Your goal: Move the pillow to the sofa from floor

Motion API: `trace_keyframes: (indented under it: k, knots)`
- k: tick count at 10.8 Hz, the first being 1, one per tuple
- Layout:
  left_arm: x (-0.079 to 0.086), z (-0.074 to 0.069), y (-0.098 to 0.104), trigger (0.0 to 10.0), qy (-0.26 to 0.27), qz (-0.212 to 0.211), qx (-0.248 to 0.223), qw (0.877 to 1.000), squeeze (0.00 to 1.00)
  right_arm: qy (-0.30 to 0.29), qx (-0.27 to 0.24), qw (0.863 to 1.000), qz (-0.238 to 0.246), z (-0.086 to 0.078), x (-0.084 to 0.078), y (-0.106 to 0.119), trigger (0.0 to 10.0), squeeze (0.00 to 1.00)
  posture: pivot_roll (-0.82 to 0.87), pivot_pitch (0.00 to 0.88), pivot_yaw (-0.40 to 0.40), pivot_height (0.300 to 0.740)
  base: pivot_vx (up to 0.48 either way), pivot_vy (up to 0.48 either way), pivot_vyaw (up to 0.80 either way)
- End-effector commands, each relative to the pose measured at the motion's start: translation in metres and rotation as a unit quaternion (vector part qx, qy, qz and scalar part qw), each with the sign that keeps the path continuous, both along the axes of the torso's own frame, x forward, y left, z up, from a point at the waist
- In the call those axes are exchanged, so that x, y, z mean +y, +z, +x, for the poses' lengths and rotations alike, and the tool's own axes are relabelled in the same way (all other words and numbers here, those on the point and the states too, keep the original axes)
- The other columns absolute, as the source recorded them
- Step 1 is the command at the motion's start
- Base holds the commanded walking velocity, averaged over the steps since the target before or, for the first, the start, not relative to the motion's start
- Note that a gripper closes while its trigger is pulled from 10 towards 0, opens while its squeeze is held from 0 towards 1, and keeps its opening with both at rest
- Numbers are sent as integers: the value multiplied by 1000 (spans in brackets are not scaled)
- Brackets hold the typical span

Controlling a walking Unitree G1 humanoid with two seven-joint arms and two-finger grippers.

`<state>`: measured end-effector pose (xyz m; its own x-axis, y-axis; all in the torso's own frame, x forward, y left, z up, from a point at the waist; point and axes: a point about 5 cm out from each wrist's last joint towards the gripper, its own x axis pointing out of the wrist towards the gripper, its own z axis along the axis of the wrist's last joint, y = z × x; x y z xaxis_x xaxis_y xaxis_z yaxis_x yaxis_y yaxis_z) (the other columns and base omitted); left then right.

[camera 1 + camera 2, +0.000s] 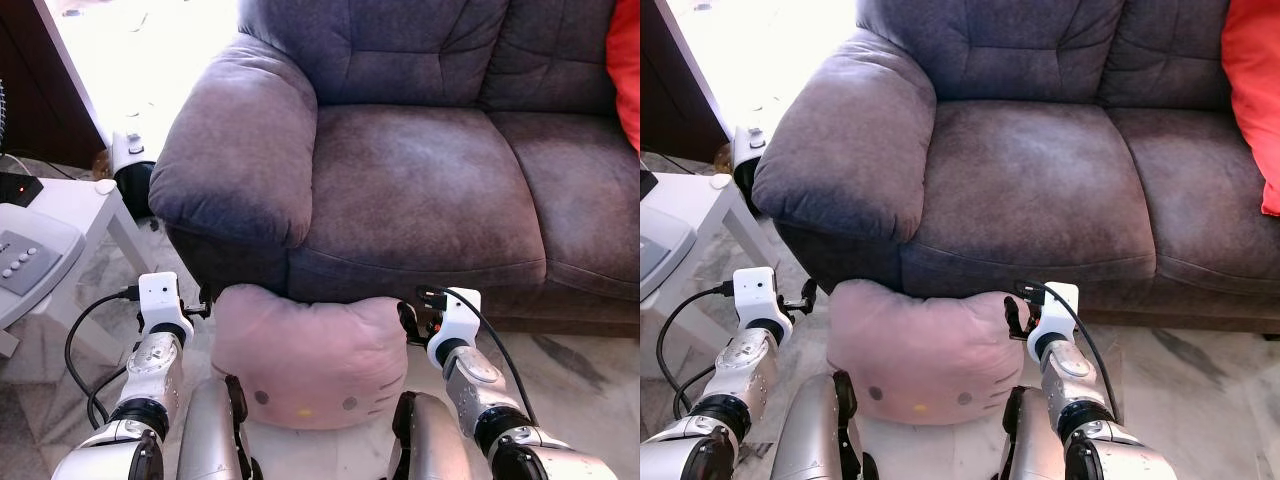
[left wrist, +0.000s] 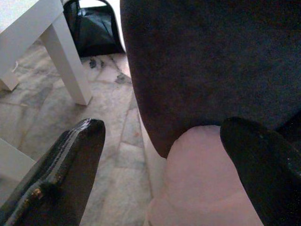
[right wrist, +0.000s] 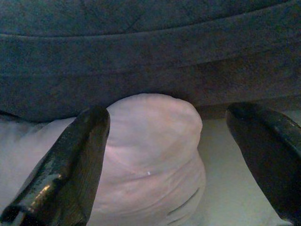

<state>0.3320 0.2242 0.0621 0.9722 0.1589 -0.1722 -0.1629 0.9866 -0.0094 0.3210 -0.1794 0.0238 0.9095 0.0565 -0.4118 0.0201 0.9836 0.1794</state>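
A pink pillow (image 1: pixel 310 355) with a cat face lies on the marble floor, pushed against the front of the grey-purple sofa (image 1: pixel 420 190) below its armrest (image 1: pixel 240 150). My left gripper (image 1: pixel 203 300) sits at the pillow's left edge, open; in the left wrist view the pillow (image 2: pixel 202 179) lies under the sofa front, between the spread fingers (image 2: pixel 66 174). My right gripper (image 1: pixel 408 322) is at the pillow's right edge, also open. In the right wrist view the pillow's end (image 3: pixel 150 155) bulges between the wide-apart fingers (image 3: pixel 70 169).
A white side table (image 1: pixel 70 205) carrying a grey device (image 1: pixel 25 255) stands at my left, with a black-and-white appliance (image 1: pixel 130 165) behind it. An orange cushion (image 1: pixel 625 60) rests at the sofa's right end. Black cables (image 1: pixel 80 350) trail by my left arm.
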Motion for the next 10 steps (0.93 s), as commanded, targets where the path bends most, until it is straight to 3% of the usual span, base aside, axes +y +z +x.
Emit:
trace_keyframes:
  k: [1, 5, 10]
  knots:
    - [2, -2, -4, 10000, -5, 9, 15, 1000, 0, -13, 4, 1000, 4, -3, -3, -3, 10000, 0, 88, 120, -48, 513, 0, 0, 0]
    - [3, -2, -3, 10000, -6, 8, 13, 1000, 0, -25, -6, 999, 27, -2, -1, -2, 10000, 0, 93, 124, -48, 501, 0, 0, -117]
    - [1, -1, -2, 10000, -18, 14, 14, 1000, 0, -31, -8, 999, 20, -4, -2, -4, 10000, 0, 96, 125, -37, 493, 0, 0, 0]
